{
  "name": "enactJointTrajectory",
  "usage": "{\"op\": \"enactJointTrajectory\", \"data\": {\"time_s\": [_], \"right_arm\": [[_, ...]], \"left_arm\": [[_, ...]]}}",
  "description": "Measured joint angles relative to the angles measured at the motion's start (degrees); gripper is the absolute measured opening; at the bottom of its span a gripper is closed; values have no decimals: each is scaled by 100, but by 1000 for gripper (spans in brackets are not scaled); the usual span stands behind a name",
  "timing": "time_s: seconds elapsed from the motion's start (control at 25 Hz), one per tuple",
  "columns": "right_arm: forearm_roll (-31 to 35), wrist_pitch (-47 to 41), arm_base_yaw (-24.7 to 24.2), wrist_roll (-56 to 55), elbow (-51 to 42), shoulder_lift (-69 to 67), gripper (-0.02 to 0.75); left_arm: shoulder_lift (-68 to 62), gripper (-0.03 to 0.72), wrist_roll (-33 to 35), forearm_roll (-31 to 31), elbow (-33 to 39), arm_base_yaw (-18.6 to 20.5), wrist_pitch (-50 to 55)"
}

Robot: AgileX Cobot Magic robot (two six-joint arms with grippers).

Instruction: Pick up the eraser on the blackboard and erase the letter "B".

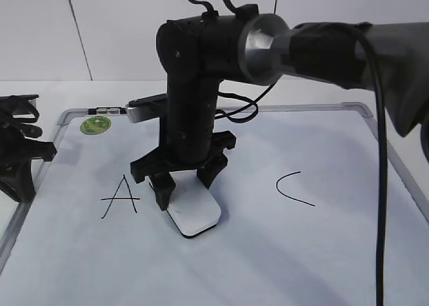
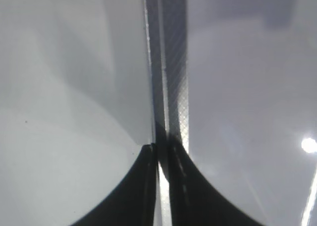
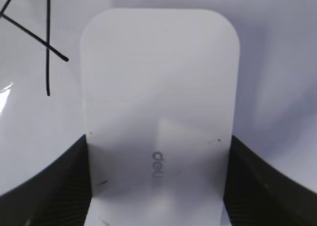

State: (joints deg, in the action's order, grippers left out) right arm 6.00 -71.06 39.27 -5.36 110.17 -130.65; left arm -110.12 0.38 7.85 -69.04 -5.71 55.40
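The white eraser lies flat on the blackboard, between the black letter A and the black letter C. My right gripper reaches across from the right and is shut on the eraser, one finger on each long side. In the right wrist view the eraser fills the space between the fingers, with part of the A at upper left. The letter "B" does not show in any view. My left gripper rests at the board's left edge, shut and empty.
A round green sticker sits at the board's far left corner. A small marker-like object lies along the far frame. The left wrist view shows the board's metal frame running straight ahead. The right arm spans the upper right.
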Motion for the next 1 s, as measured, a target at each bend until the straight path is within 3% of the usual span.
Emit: {"op": "enactJointTrajectory", "data": {"time_s": [0.68, 1.0], "right_arm": [[56, 14, -1070, -76, 9, 0, 523], [134, 14, -1164, -34, 11, 0, 523]], "left_arm": [[0, 35, 0, 0, 0, 0, 0], [0, 35, 0, 22, 0, 0, 0]]}}
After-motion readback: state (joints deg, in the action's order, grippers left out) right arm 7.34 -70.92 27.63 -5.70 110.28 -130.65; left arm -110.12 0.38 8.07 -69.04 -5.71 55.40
